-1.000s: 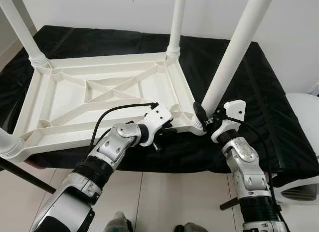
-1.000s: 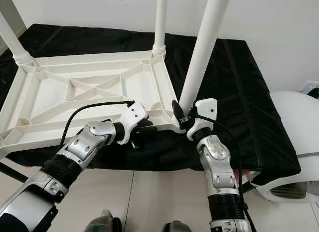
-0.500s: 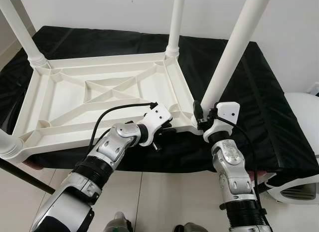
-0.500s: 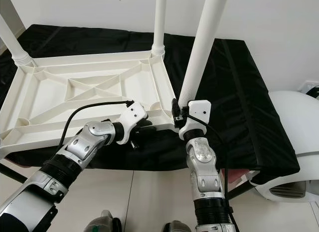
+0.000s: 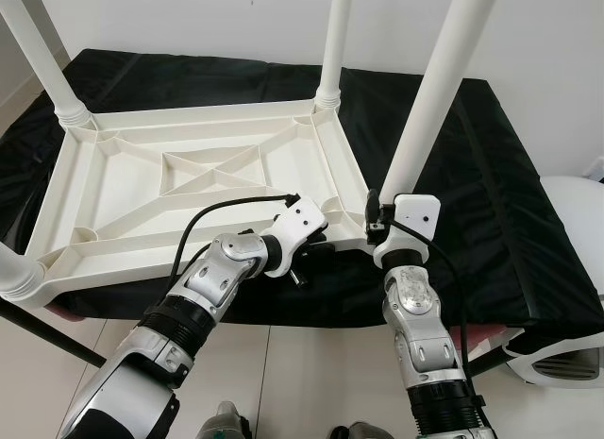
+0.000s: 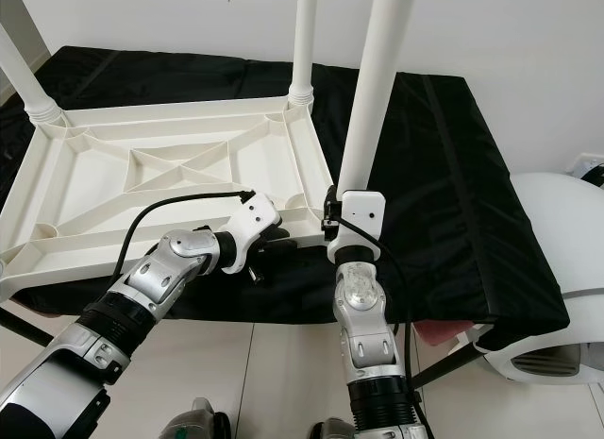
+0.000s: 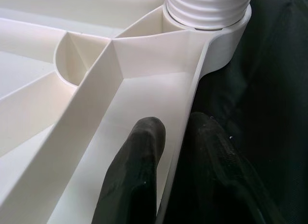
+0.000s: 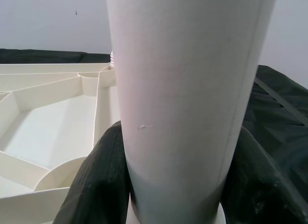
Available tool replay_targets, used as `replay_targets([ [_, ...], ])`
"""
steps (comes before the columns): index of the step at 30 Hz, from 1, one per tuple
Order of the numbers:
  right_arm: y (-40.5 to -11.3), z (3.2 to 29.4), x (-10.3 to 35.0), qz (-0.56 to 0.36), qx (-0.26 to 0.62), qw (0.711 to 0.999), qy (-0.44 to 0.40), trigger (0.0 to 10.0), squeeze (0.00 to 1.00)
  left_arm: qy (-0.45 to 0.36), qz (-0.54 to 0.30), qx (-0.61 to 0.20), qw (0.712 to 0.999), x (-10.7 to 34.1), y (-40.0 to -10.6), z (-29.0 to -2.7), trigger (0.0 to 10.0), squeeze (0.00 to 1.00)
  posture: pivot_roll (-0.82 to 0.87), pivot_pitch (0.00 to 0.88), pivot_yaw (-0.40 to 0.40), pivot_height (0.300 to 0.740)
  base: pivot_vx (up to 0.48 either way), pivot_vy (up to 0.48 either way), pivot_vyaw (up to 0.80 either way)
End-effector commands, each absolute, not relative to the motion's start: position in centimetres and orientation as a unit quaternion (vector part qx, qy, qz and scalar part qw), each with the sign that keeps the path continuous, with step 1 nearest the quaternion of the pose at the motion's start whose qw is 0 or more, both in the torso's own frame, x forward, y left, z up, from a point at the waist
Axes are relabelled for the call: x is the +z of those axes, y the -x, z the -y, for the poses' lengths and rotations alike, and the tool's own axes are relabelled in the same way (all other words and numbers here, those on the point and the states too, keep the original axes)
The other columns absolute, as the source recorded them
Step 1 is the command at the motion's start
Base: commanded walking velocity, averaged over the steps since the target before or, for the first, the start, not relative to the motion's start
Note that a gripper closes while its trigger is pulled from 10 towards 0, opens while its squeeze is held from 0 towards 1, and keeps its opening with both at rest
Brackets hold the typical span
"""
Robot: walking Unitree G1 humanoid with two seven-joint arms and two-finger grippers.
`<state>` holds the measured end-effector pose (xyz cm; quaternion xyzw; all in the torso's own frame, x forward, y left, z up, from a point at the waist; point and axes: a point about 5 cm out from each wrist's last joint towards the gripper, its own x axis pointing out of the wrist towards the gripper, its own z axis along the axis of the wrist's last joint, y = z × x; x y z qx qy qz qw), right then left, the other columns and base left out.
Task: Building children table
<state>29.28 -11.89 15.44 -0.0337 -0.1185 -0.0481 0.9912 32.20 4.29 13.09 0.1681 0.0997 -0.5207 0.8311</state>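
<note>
A small white plastic table (image 5: 189, 179) is laid upside down on a black cloth (image 5: 491, 175). Its underside is smooth and shiny, with raised ribs shaped like a cross and triangles. Round white legs are stood up at its corners. The right end effector (image 8: 175, 185) is closed around the bottom of the nearest leg (image 5: 429, 99), a thick smooth tube. Just beside it, the left end effector (image 7: 175, 151) is pinched on the thin edge of the table, one black finger inside the rim and one outside.
</note>
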Motion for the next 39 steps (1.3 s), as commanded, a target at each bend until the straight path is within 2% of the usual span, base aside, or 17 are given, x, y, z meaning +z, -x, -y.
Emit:
replay_targets([
  [1, -29.1, 12.2, 14.2, 0.086, -0.084, 0.992, 0.032, 10.0, 0.00, -0.173, -0.114, -0.572, 0.794, 12.8, -31.4, -3.7, 10.0, 0.00, 0.00, 0.014, -0.001, 0.740, 0.000, 0.000, 0.00],
  [11, -29.1, 12.5, 13.8, 0.074, -0.103, 0.992, 0.023, 10.0, 0.00, -0.174, -0.113, -0.575, 0.792, 12.8, -31.4, -3.6, 10.0, 0.00, 0.00, 0.008, 0.003, 0.740, 0.000, 0.000, 0.00],
  [20, -29.5, 13.6, 12.6, 0.020, -0.115, 0.993, -0.005, 10.0, 0.00, -0.175, -0.113, -0.576, 0.790, 12.8, -31.5, -3.7, 10.0, 0.00, 0.00, 0.011, 0.007, 0.740, 0.000, 0.000, 0.00],
  [32, -29.4, 12.6, 11.3, -0.017, -0.081, 0.997, -0.007, 10.0, 0.00, -0.175, -0.113, -0.576, 0.791, 12.9, -31.5, -3.7, 10.0, 0.00, 0.00, 0.019, 0.007, 0.740, 0.000, 0.000, 0.00],
  [39, -29.5, 13.2, 11.2, -0.022, -0.086, 0.996, -0.001, 10.0, 0.00, -0.173, -0.114, -0.575, 0.792, 12.9, -31.4, -3.7, 10.0, 0.00, 0.00, 0.028, 0.006, 0.740, 0.000, 0.000, 0.00],
])
